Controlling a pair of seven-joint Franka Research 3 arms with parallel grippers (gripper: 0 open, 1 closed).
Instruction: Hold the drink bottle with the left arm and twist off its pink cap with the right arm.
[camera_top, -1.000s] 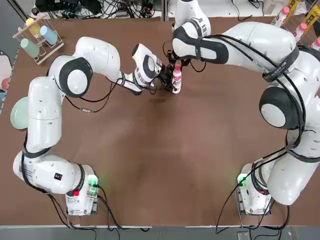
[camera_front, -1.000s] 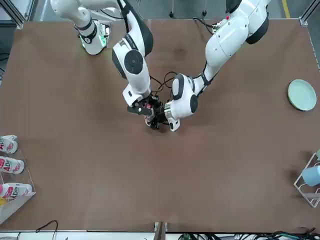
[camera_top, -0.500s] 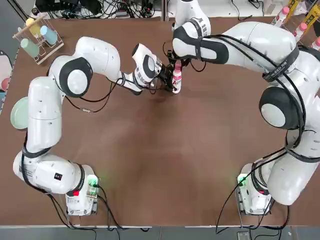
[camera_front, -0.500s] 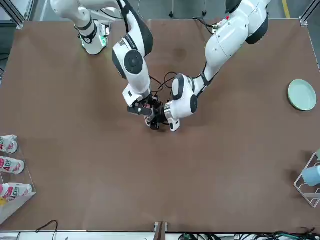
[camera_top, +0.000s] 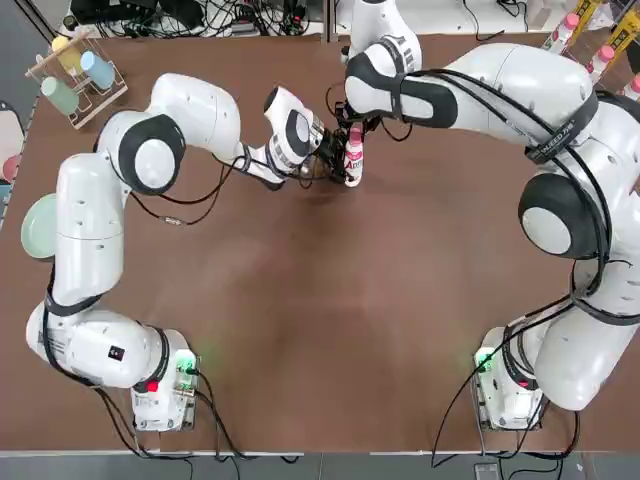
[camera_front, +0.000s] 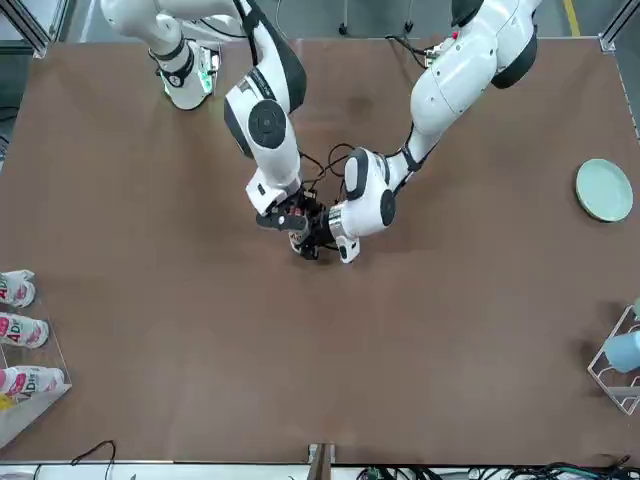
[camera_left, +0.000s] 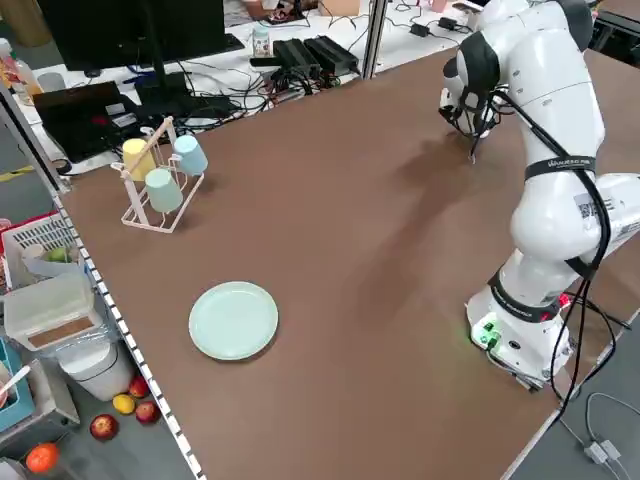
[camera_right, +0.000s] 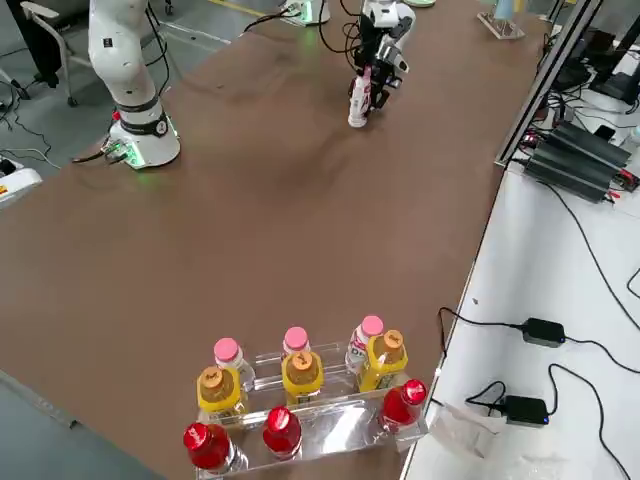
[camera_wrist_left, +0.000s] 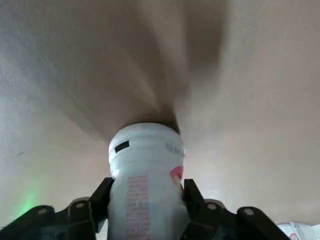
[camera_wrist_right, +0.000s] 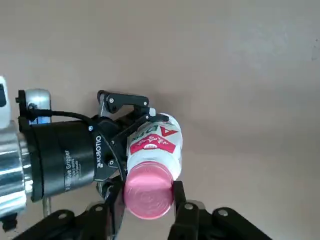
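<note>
We have the drink bottle (camera_wrist_right: 155, 140) standing upright on the brown table (camera_top: 320, 330), far from our bases, pinned between both sets of jaws. It looks light, thin-walled plastic with a glossy label, so we judge it will slip or buckle if we squeeze hard; the stiffest places to grip are the waist of the body and the ribbed rim of the pink cap (camera_wrist_right: 148, 196). That is where we hold it.

Our left gripper (camera_wrist_left: 146, 200) comes in slanting down from the side, and its jaws are closed firmly on the bottle's body, one finger (camera_wrist_left: 102, 197) pressed against each flank, the bottle filling the gap between them. Our right gripper (camera_wrist_right: 148, 200) reaches down from above, its jaws narrowed onto the cap, a pad touching either side of it, with the bottle's shoulder just beyond its fingertips.

In the overhead view the two grippers meet at the bottle (camera_top: 353, 157), the left gripper (camera_top: 328, 160) beside it. The cap looks seated on the neck, so we judge the twisting is not yet finished
</note>
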